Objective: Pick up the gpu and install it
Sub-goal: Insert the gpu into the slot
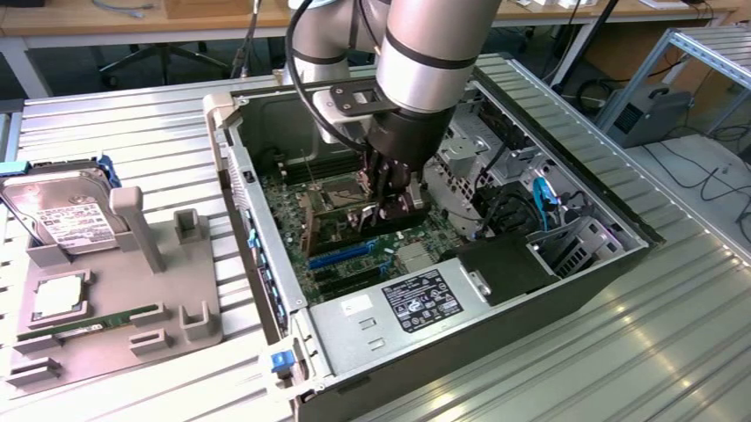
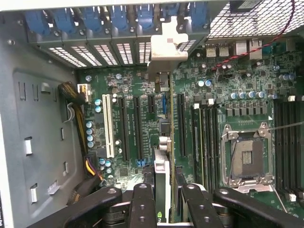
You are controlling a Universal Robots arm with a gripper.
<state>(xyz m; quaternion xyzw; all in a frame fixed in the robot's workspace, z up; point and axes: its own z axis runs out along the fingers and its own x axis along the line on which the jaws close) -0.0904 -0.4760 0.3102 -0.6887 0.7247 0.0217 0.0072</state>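
Nearest in the exterior view: metal table (image 1: 610, 352), slatted, carrying an open computer case (image 1: 564, 290) laid on its side, with a labelled silver power supply (image 1: 405, 308) at its near corner. On the exterior view's left: grey holder tray (image 1: 118, 308) with a green RAM stick (image 1: 88, 323), a square processor (image 1: 59, 297) and, farther back, a boxy hard drive (image 1: 59, 220) with white label.

Mid-scene, inside the case: gripper (image 1: 393, 198) on the silver-and-black arm (image 1: 428, 53), lowered over the green motherboard (image 1: 340, 220) and closed part-way on the gpu (image 1: 358, 230), held on edge just above or at the expansion slots; contact with a slot impossible to tell.

Wrist view: black fingers (image 2: 142, 204) clamped on either side of the thin card (image 2: 162, 180), seen edge-on and running away from the camera between the dark slots. Silver bracket (image 2: 164, 47) at the card's far end, reaching the rear slot openings beneath blue retention clips (image 2: 118, 19). Beside the card: bare processor socket (image 2: 247, 159).

Farthest: wooden desk edge (image 1: 118, 18) beyond the table.
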